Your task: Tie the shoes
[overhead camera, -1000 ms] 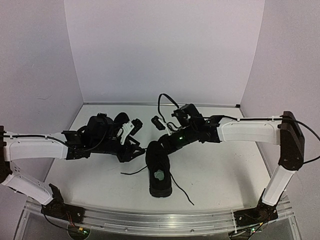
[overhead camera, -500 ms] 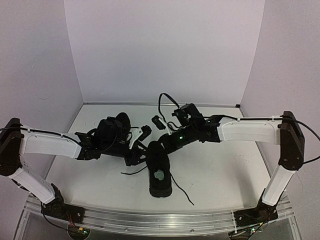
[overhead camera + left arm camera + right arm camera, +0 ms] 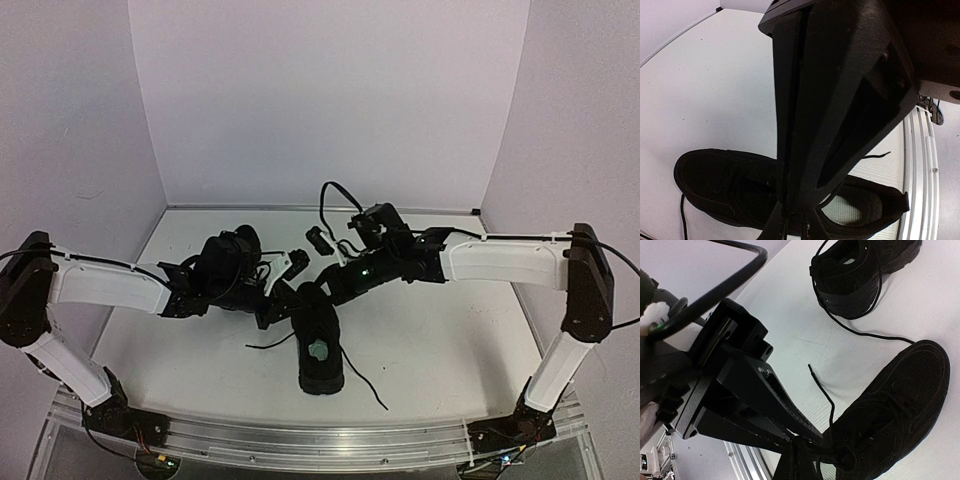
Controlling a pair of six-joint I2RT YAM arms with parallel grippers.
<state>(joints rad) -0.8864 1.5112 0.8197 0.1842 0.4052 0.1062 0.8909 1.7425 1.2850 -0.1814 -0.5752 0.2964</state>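
While both jaws sit closed, shoe (image 3: 320, 345) at their tips (laces (image 3: 362, 382) trailing)

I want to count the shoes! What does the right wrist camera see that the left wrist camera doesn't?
Only the right wrist view shows a second shoe, farther back. Only the left wrist view shows the pale patch inside the near shoe. Both show the near shoe, black, on the white table.
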